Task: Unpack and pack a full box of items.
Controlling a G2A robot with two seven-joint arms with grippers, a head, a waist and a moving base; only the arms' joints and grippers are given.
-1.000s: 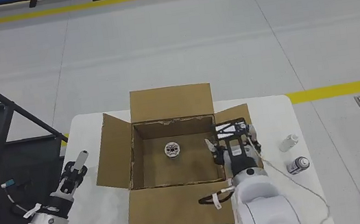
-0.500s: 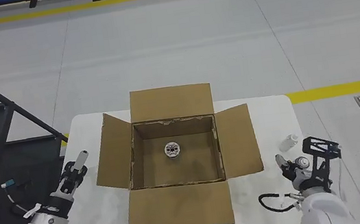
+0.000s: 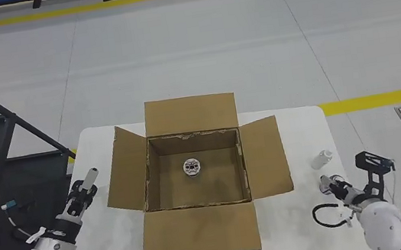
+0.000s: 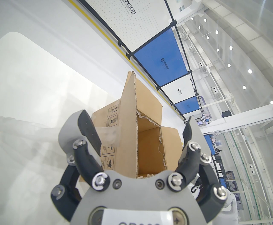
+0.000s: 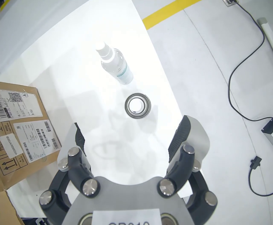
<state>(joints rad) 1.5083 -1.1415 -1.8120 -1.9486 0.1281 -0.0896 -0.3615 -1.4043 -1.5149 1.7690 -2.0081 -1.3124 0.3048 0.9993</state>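
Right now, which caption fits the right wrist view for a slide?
Open right pincer above the table, facing a metal can and spray bottle beside the box flap.

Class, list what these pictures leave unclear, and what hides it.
Small round white-and-black item in the brown cardboard box, top view: too small to identify.
Box's contents, left wrist view: blocked by its flap and the left pincer.
Silver round can, right wrist view: seen end-on, sides hidden.
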